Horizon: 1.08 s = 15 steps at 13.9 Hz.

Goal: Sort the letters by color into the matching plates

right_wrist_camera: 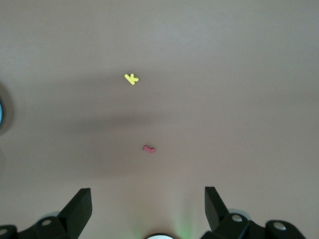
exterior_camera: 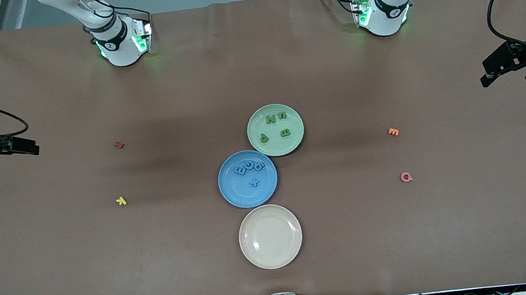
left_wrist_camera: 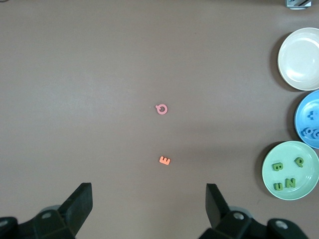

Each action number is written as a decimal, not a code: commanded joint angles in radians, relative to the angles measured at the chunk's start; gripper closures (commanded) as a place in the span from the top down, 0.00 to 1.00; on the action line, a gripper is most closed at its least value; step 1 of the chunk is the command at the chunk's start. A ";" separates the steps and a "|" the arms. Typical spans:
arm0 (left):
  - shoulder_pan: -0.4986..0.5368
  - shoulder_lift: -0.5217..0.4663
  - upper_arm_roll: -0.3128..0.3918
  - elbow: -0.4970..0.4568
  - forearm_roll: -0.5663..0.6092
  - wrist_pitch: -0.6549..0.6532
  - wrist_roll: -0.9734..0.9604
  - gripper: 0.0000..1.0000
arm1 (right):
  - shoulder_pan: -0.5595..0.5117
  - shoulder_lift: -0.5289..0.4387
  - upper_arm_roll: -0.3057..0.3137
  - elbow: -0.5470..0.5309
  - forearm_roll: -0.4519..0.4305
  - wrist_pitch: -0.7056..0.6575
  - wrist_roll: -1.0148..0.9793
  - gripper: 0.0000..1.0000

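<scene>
Since the green letters (exterior_camera: 276,126) already lie in the green plate (exterior_camera: 292,145) and the blue letters (exterior_camera: 249,170) in the blue plate (exterior_camera: 233,194), left gripper (exterior_camera: 509,70) and right gripper (exterior_camera: 23,146) wait wide open, empty, at the bench ends.

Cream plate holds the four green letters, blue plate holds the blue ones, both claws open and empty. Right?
Not quite. The cream plate is bare; the green letters lie in the green plate, as the front view shows. The blue letters are in the blue plate, and the left claw and right claw are open, empty.
</scene>
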State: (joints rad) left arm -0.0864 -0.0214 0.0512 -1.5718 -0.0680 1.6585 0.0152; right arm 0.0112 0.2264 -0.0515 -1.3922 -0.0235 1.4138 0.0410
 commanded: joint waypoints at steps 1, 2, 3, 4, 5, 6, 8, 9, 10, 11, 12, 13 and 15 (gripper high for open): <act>0.001 -0.006 0.001 0.004 0.013 -0.016 0.012 1.00 | -0.019 -0.053 0.010 -0.046 0.016 0.005 -0.006 1.00; 0.001 -0.006 0.001 0.004 0.013 -0.016 0.012 1.00 | -0.019 -0.090 0.010 -0.079 0.016 0.020 -0.006 1.00; 0.001 -0.006 0.001 0.004 0.013 -0.016 0.011 1.00 | -0.020 -0.126 0.010 -0.115 0.016 0.040 -0.006 1.00; 0.001 -0.006 0.001 0.004 0.013 -0.016 0.011 1.00 | -0.020 -0.165 0.009 -0.161 0.016 0.066 -0.007 1.00; 0.001 -0.006 0.002 0.004 0.013 -0.016 0.014 1.00 | -0.020 -0.197 0.007 -0.200 0.016 0.094 -0.006 1.00; 0.001 -0.006 0.001 0.004 0.013 -0.016 0.015 1.00 | -0.020 -0.219 0.007 -0.217 0.016 0.102 -0.006 1.00; 0.001 -0.008 0.001 0.004 0.011 -0.016 0.016 1.00 | -0.020 -0.251 0.009 -0.217 0.016 0.097 -0.006 1.00; 0.001 -0.008 0.001 0.004 0.010 -0.016 0.016 1.00 | -0.020 -0.265 0.007 -0.217 0.016 0.091 -0.007 1.00; 0.001 -0.008 0.001 0.006 0.010 -0.016 0.016 1.00 | -0.020 -0.275 0.007 -0.217 0.016 0.088 -0.010 1.00; 0.001 -0.008 0.001 0.006 0.008 -0.014 0.016 1.00 | -0.020 -0.285 0.007 -0.217 0.016 0.082 -0.012 1.00; 0.001 -0.008 0.001 0.006 0.008 -0.016 0.016 1.00 | -0.020 -0.289 0.005 -0.217 0.016 0.079 -0.012 1.00; 0.001 -0.008 0.001 0.006 0.008 -0.016 0.016 1.00 | -0.022 -0.291 0.004 -0.217 0.016 0.073 -0.012 1.00; 0.001 -0.008 0.001 0.006 0.008 -0.016 0.016 1.00 | -0.023 -0.294 0.002 -0.218 0.017 0.073 -0.012 1.00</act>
State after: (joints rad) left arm -0.0857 -0.0214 0.0518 -1.5720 -0.0680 1.6582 0.0156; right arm 0.0077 -0.0385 -0.0557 -1.5733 -0.0218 1.4792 0.0410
